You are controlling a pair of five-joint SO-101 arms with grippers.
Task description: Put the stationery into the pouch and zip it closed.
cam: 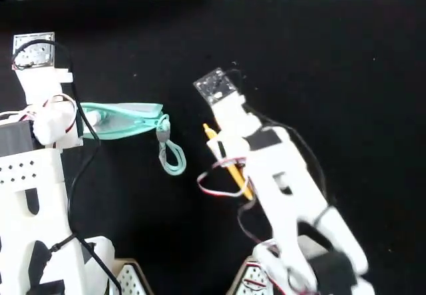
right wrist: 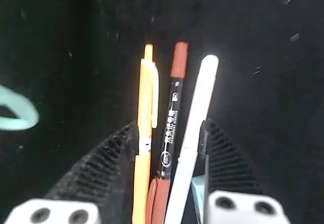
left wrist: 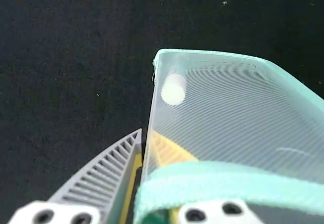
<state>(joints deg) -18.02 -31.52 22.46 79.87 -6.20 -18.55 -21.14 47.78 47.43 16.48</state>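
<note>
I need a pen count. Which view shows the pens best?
Right wrist view: orange pen, brown-capped pen and white pen lie side by side in the right claw. High view catches bits of the orange pen; left wrist view faces the pouch.

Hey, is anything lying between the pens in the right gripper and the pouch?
No separate object: between the pens in the right gripper and the pouch lie only bare black cloth and the pouch's own teal strap loop.
</note>
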